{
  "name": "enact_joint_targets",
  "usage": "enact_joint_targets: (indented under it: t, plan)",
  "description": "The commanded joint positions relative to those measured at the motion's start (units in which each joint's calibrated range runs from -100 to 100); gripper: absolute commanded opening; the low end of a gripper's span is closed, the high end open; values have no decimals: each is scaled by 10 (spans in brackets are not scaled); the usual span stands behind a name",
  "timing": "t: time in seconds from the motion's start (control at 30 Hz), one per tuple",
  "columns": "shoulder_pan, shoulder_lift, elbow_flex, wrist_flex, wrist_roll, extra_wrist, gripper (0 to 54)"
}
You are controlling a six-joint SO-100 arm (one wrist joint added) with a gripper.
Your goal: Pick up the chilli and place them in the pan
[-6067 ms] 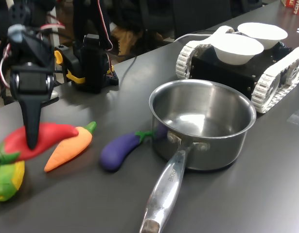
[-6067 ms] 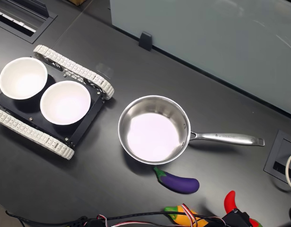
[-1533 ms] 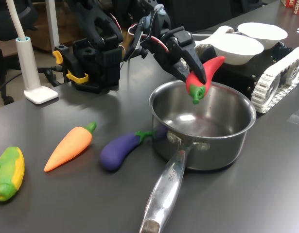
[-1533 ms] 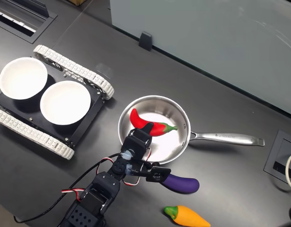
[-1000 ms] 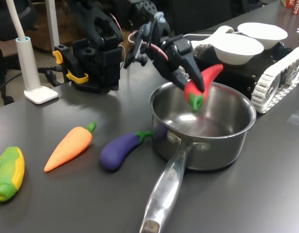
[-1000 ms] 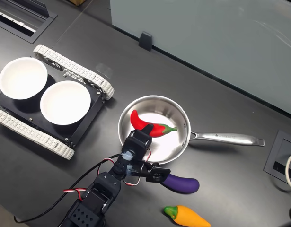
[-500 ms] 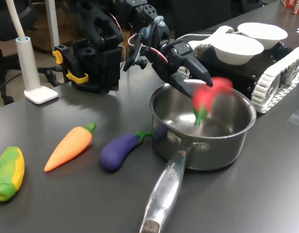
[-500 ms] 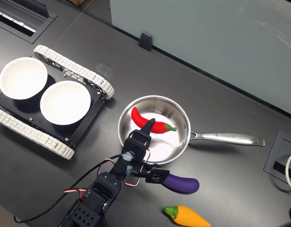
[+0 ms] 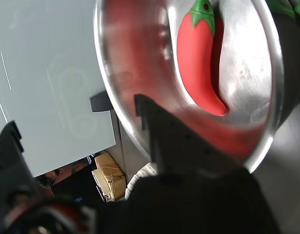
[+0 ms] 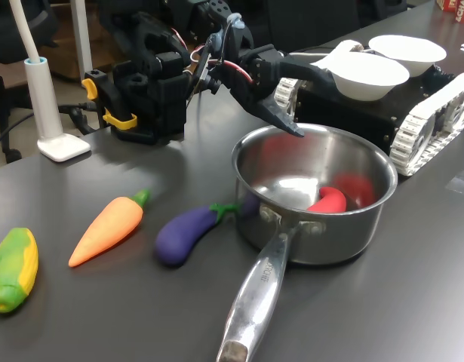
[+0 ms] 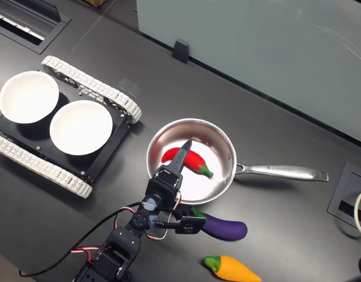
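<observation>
The red chilli [image 10: 330,200] [image 11: 196,161] [image 9: 198,63] lies on the floor of the steel pan [image 10: 345,234] [image 11: 186,183] [image 9: 130,63], its green stem cap toward the handle side. My gripper [image 10: 292,113] [image 11: 180,155] hangs just above the pan's rim, on the first exterior view's left side of the pan. It is open and holds nothing. In the wrist view one dark finger [image 9: 154,131] reaches over the pan's edge, and the other finger [image 9: 8,146] stands far off to the side. Neither finger touches the chilli.
The pan's long handle [image 10: 254,302] [image 11: 280,171] sticks out toward the table's near edge in the first exterior view. A purple eggplant [image 10: 188,232] [image 11: 224,226], an orange carrot [image 10: 107,228] and a toy corn [image 10: 13,268] lie beside the pan. Two white bowls [image 10: 367,75] [image 11: 80,126] sit on a tracked vehicle.
The gripper opened over the pan and let the chilli go. The chilli fell from the fingers and came to rest on the pan's floor. The arm has drawn back slightly toward its base.
</observation>
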Motion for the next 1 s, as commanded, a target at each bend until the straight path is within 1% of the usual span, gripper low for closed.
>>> enact_joint_targets:
  t: [0.0, 0.03, 0.1, 0.13, 0.2, 0.27, 0.4, 0.43, 0.47, 0.53, 0.63, 0.9, 0.97]
  plan:
    - [7, -56, -75, 64, -8, 7, 380]
    - [10, -73, -79, 75, -10, 7, 363]
    - [10, -92, -83, 85, -11, 7, 305]
    - [7, -119, -98, 112, -14, 7, 262]
    - [2, -133, -109, 129, -16, 7, 232]
    - [-11, -170, -117, 163, -11, 6, 163]
    - [-26, -195, -126, 190, -14, 6, 117]
    - [-34, -199, -134, 204, -13, 6, 75]
    - [-38, -199, -138, 209, -12, 6, 62]
    - [-45, -202, -145, 220, -11, 6, 43]
    - [-64, -209, -158, 248, -9, 5, 6]
    - [-65, -215, -178, 303, -25, 5, 2]
    - [-89, -225, -175, 333, -31, 5, 2]
